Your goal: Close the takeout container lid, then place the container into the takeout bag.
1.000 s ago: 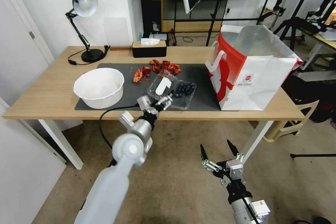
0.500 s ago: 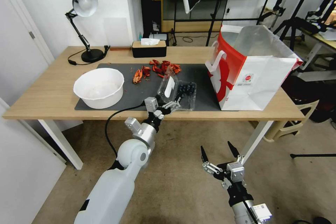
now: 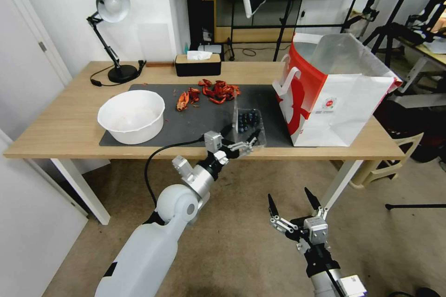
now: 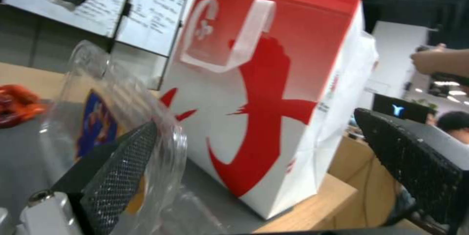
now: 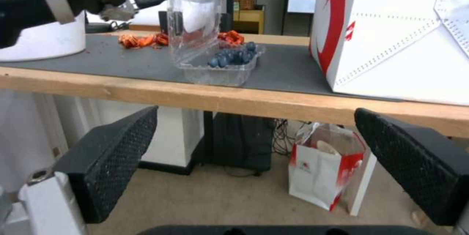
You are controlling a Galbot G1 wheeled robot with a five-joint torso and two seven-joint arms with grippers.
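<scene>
Mat [image 3: 186, 123] front edge: takeout container [image 3: 249, 124], lid [image 5: 193, 15] upright.

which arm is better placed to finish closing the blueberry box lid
The left. Its left gripper, fingers open, is at the table edge with one finger against the upright lid of the takeout container. The right gripper is open in front of the table, away from it.

From up high on the head we look down at the whole table [image 3: 69, 125]. Our left wrist camera sits very close to the takeout bag [image 4: 273, 92]. Our right wrist camera looks level from in front of the table's near edge. All three see the bag
</scene>
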